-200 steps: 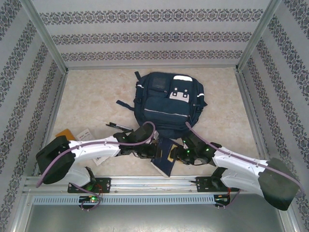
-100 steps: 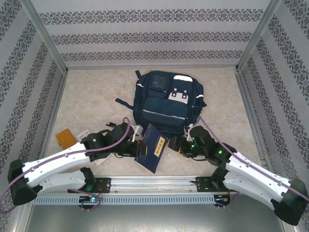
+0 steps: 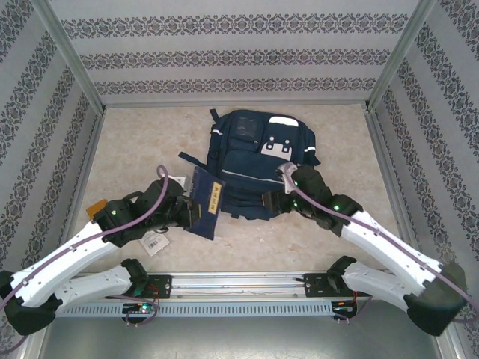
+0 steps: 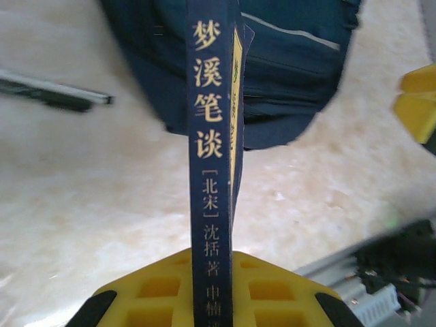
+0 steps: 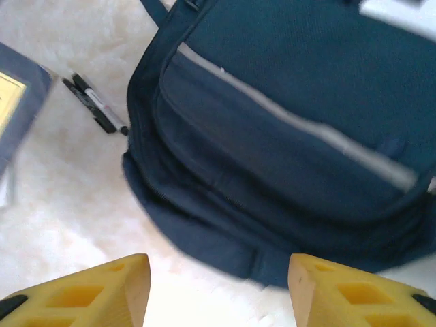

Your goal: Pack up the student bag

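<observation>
The student bag [image 3: 258,161] lies flat on the table [image 3: 135,142], near the middle. The left gripper [image 3: 188,215] pinches a thin blue book [image 3: 203,202] by one end, just left of the bag's near corner. The right gripper [image 5: 216,283] hangs over the bag's near edge, fingers spread, nothing between them. A black pen [image 5: 95,103] lies beside the bag
</observation>
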You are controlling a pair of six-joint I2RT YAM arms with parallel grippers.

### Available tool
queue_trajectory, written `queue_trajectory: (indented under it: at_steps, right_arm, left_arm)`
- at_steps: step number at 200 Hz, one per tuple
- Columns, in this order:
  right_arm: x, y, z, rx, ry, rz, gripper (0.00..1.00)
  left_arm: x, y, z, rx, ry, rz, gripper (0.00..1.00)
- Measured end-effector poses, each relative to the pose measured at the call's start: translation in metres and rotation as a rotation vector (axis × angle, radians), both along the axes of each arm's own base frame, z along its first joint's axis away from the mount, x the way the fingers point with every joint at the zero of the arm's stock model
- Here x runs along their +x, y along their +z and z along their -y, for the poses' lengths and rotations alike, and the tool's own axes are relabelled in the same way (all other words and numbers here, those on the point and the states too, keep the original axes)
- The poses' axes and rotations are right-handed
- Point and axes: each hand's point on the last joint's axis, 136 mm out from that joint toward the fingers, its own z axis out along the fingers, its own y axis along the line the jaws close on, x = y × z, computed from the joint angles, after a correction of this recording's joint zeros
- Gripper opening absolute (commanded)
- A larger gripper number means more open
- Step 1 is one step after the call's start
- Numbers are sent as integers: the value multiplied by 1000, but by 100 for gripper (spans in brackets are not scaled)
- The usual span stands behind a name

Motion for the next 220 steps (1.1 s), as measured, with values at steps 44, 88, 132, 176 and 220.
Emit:
queue_trajectory:
  at_steps: [44,88,132,176,220]
  right_arm:
    - [54,-28,-20,-321,311,102,65]
    - [79,-74,-25,-539,516,89,67]
    - [84,-100,-18,-662,614,83,65]
    - [70,-98,-18,-625,734,65,73]
    - [53,-97,-3,-696,846,83,75]
  left_arm:
    - [-16,-1,-39,24,71,-40,0]
    - [-26,-6,-42,31,55,-105,0]
    - [-30,-7,-30,-18,21,-162,0]
    - [-33,-1,-17,-79,-20,-181,0]
    - [-32,-2,-13,-89,-30,-199,0]
